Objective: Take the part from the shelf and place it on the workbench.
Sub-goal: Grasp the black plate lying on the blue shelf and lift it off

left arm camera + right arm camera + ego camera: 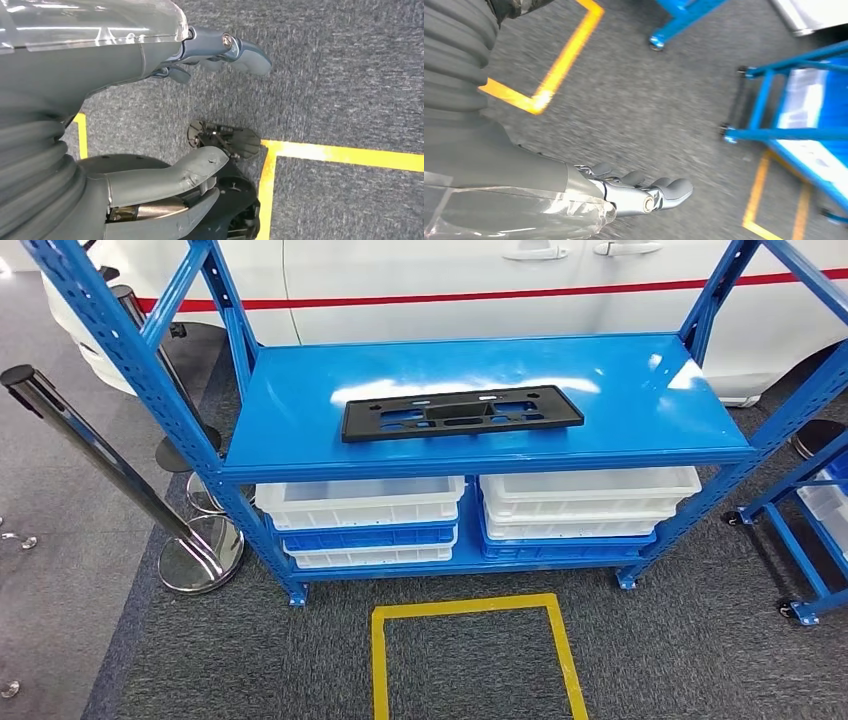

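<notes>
A flat black plastic part (pixel 462 412) with several cut-outs lies lengthwise on the top board of the blue shelf (pixel 640 390), near its front edge. My left hand (pixel 200 100) hangs over grey carpet, fingers apart and holding nothing. My right hand (pixel 634 192) also hangs above the carpet, fingers extended together and nothing in it. Both hands are well away from the part.
White and blue bins (pixel 365 515) are stacked on the shelf's lower level. A yellow taped square (pixel 470 645) marks the floor before the shelf. Chrome stanchion posts (pixel 195 550) stand at the left, a blue wheeled cart (pixel 810 530) at the right, a white car behind.
</notes>
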Tool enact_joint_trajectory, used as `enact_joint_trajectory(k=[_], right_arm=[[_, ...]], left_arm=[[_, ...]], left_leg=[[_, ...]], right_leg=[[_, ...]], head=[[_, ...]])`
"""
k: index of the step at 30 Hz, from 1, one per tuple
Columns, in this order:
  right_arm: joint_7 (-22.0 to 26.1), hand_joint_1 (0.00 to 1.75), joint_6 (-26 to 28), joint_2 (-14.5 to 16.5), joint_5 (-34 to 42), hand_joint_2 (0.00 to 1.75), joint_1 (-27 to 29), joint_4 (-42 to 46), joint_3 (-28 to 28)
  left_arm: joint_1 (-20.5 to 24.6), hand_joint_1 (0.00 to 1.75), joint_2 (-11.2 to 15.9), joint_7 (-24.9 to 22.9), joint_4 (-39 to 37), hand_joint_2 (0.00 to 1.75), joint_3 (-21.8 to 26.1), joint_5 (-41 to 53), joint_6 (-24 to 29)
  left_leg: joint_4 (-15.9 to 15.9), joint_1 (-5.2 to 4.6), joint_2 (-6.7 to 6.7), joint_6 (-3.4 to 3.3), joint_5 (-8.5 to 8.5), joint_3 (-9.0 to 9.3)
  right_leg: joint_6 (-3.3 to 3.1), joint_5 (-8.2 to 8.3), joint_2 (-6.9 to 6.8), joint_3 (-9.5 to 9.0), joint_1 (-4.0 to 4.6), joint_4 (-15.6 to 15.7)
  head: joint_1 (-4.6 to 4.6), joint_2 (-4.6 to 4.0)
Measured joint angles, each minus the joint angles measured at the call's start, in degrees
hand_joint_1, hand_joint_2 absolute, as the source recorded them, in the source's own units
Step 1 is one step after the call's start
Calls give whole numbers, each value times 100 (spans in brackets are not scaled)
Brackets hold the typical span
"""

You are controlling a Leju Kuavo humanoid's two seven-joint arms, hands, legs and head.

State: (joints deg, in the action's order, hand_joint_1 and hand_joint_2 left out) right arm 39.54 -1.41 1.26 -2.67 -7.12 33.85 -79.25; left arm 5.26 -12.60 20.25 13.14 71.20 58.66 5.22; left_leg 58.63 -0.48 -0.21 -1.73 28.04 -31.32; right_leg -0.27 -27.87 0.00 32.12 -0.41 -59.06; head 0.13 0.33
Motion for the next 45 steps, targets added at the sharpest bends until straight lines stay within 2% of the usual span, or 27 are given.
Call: enact_joint_trajectory(k=[2,4,7,8,9,10,13,15,18,19,20,22,23,24,25,26,27,29,30,34,36,38,39,40,41,43,45], right_arm=[[1,0,-68,4,138,175,25,269,72],[2,0,-139,11,247,175,46,565,129],[2,0,-162,15,339,175,81,957,199],[2,0,-172,23,370,175,99,1072,218],[2,0,-192,35,409,175,119,1193,234],[2,0,-220,49,448,175,136,1328,248],[2,0,-308,66,567,175,149,1699,288],[2,0,-357,67,672,175,152,1875,305],[2,0,-394,41,824,175,154,2094,315],[2,0,-400,18,866,175,152,2153,323],[2,0,-409,-5,913,175,151,2209,332],[2,0,-413,-50,1044,175,149,2325,345],[2,0,-405,-76,1118,175,148,2381,347],[2,0,-392,-111,1188,175,146,2429,353],[2,0,-376,-153,1254,175,143,2469,363],[2,0,-360,-200,1321,175,138,2508,378],[2,0,-339,-241,1375,175,131,2549,398],[2,0,-261,-297,1454,175,114,2672,433],[2,0,-216,-313,1467,175,106,2741,443],[2,0,-152,-369,1479,175,82,2935,469],[2,0,-152,-399,1496,175,73,3031,479],[1,0,-111,-410,1517,175,65,3208,482],[1,0,-64,-411,1539,175,62,3339,491],[-1,0,-1,-417,1582,175,59,3483,515],[-5,0,72,-430,1636,175,55,3634,555],[-33,0,208,-481,1749,175,43,3944,681],[-101,0,276,-543,1806,175,31,4241,822]], left_arm=[[-5,0,1,-1,0,175,2,9,-4],[-9,0,-1,-2,-1,175,3,18,-11],[-1,0,-2,-9,-2,175,3,30,-22],[-2,0,-2,-9,-2,175,3,33,-27],[-5,0,-3,-9,-2,175,3,39,-34],[-8,0,-3,-9,-2,175,3,46,-42],[-8,0,-3,-9,-2,175,3,68,-57],[2,0,-1,-9,-2,175,3,82,-58],[2,0,1,-13,-2,175,3,96,-58],[1,0,1,-14,-2,175,3,99,-58],[2,0,1,-15,-2,175,3,103,-59],[3,0,1,-16,-2,175,3,111,-62],[1,0,1,-16,-2,175,3,116,-66],[-3,0,1,-16,-2,175,3,118,-71],[-7,0,1,-16,-2,175,3,122,-77],[-8,0,3,-16,-2,175,3,126,-83],[-7,0,6,-15,-2,175,3,127,-88],[5,0,19,-6,-2,175,2,129,-104],[11,0,26,2,-2,175,2,129,-113],[3,0,38,19,-2,175,3,129,-131],[7,0,38,22,-2,175,3,134,-132],[9,0,39,26,-3,175,3,151,-132],[8,0,39,27,-3,175,3,171,-134],[6,0,40,27,-3,175,2,192,-136],[5,0,39,26,-3,175,1,217,-140],[5,0,42,26,-4,175,-7,257,-151],[17,0,51,27,-3,175,-16,293,-161]], left_leg=[[-57,-7,-1,-41,-33,17],[-149,5,10,-109,-95,46],[-197,9,21,-157,-130,51],[-195,9,19,-158,-129,50],[-192,10,17,-156,-128,50],[-184,13,14,-149,-123,52],[-100,21,6,-74,-66,41],[-38,8,0,-14,-25,15],[9,18,-3,58,21,-3],[113,28,-2,87,101,-43],[335,38,0,110,242,-137],[1082,52,2,137,622,-476],[1439,55,3,139,751,-647],[1640,56,3,131,776,-749],[1610,54,2,111,684,-743],[1370,48,2,80,502,-637],[978,35,3,39,280,-456],[256,-9,3,-28,12,-131],[74,-32,2,-47,-25,-57],[-127,-33,6,-121,-94,8],[-217,-8,15,-170,-155,53],[-220,-9,15,-190,-163,44],[-211,-9,14,-188,-160,38],[-198,-6,13,-181,-153,35],[-179,1,12,-167,-141,33],[-105,13,7,-108,-95,21],[-3,1,3,-34,-38,-25]], right_leg=[[64,8,-1,7,-15,7],[112,-117,2,69,-29,-145],[159,-630,6,492,-39,-1074],[179,-727,4,632,-50,-1366],[199,-720,3,698,-66,-1498],[218,-598,1,658,-89,-1404],[254,-76,9,173,-136,-367],[205,-17,27,38,-121,-56],[79,-16,29,38,-101,-50],[39,-10,23,35,-100,-41],[6,-4,16,32,-100,-33],[-32,-6,3,35,-78,-32],[-40,-9,-2,34,-64,-34],[-44,-12,-4,31,-51,-35],[-47,-14,-4,24,-41,-35],[-50,-16,-3,15,-34,-35],[-50,-19,0,5,-30,-35],[-27,-25,3,4,-21,-39],[-3,-23,3,10,-24,-37],[113,-62,-2,24,-53,-74],[145,-327,1,192,-56,-467],[171,-667,5,522,-62,-1154],[188,-747,4,656,-73,-1426],[209,-700,3,696,-90,-1494],[231,-553,1,636,-111,-1354],[281,-175,1,305,-155,-659],[256,-22,22,98,-161,-182]], head=[[-2,0],[-1,0],[2,0],[1,0],[1,0],[2,0],[2,0],[-1,0],[-3,0],[-3,0],[-3,0],[-4,0],[-4,0],[-4,0],[-3,0],[-3,0],[-3,0],[-3,0],[-3,0],[-2,0],[3,0],[4,0],[3,0],[2,0],[3,0],[4,0],[2,0]])
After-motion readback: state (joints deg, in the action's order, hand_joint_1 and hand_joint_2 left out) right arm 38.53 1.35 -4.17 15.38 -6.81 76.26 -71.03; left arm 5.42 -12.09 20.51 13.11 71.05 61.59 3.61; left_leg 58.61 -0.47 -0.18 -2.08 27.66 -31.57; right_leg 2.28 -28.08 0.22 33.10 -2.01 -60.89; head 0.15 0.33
